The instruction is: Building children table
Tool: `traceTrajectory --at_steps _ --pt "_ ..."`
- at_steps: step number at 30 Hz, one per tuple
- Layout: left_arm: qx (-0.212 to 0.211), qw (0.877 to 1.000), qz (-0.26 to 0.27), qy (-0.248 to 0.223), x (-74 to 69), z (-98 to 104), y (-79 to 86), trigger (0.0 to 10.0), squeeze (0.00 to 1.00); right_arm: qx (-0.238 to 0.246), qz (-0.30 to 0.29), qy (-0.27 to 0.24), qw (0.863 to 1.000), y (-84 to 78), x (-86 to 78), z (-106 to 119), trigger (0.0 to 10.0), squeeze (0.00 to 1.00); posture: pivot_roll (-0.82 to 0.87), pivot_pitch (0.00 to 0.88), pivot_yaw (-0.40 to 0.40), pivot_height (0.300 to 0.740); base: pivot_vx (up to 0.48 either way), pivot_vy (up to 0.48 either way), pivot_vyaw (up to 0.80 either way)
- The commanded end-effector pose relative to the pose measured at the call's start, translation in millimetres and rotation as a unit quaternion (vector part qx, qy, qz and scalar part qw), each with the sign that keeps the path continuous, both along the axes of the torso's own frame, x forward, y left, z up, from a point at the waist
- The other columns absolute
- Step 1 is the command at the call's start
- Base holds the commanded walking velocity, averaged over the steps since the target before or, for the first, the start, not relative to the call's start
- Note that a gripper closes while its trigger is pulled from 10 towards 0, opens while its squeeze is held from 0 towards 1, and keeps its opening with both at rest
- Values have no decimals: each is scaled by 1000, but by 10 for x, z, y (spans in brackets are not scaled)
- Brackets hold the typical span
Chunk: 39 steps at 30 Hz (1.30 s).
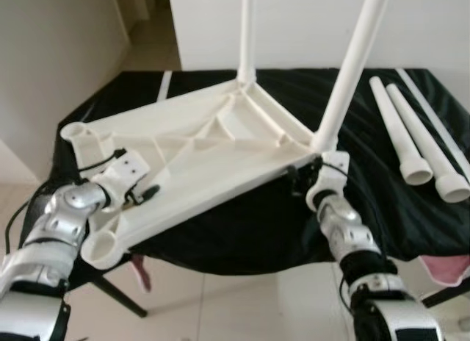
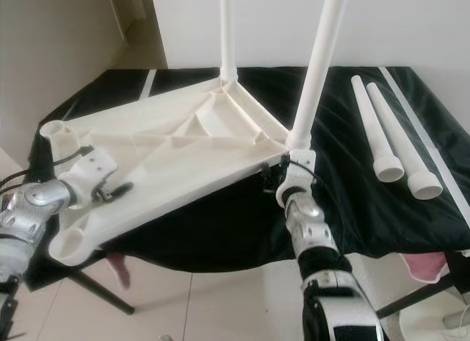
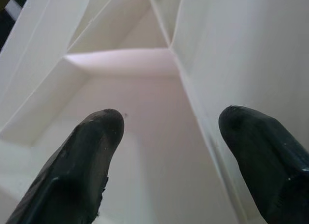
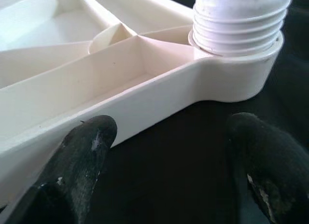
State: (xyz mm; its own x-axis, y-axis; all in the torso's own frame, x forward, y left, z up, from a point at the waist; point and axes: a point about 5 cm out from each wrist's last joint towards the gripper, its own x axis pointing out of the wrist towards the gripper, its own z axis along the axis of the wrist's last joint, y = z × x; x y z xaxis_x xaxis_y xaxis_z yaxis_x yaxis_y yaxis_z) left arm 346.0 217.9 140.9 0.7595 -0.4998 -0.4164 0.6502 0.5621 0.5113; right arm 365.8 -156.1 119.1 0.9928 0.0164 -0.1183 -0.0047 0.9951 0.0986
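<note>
Right tool [image 4: 164, 161] open beside upturned tabletop [image 1: 198, 157]; left tool [image 3: 169, 151] open inside.

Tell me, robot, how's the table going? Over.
Both hands open: left hand on tabletop, right hand by its corner. Two legs in, two legs loose.
</note>
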Motion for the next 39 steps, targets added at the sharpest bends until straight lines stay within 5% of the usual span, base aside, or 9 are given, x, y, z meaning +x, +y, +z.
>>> traceTrajectory --at_steps 1,14,19,21,28,33,39 --pt "7 983 -121 138 -203 -291 -161 10000 0 -1 7 7 1000 63 10 -22 10000 0 30 43 27 740 0 0 0" --pt "-74 975 -151 148 -366 -343 -715 10000 0 -25 -42 -4 999 -168 76 34 10000 0 20 23 37 740 0 0 0" --pt "-105 975 -133 146 -345 -291 -739 10000 0 -28 -45 -6 999 -178 75 31 10000 0 19 19 40 740 0 0 0" --pt "-130 981 -88 114 -252 -161 -609 10000 0 -37 -47 -20 998 -191 59 38 10000 0 22 15 38 740 0 0 0" --pt "-172 980 -54 86 -223 14 -405 10000 0 -42 -46 -35 997 -223 12 24 10000 0 31 13 27 740 0 0 0" --pt "-281 957 -31 67 -228 151 -131 10000 0 -51 -47 -37 997 -278 -40 -23 10000 0 41 18 13 740 0 0 0" --pt "-248 963 -59 91 -397 96 -20 10000 0 -51 -41 -40 997 -263 -50 -19 10000 0 33 28 11 740 0 0 0"
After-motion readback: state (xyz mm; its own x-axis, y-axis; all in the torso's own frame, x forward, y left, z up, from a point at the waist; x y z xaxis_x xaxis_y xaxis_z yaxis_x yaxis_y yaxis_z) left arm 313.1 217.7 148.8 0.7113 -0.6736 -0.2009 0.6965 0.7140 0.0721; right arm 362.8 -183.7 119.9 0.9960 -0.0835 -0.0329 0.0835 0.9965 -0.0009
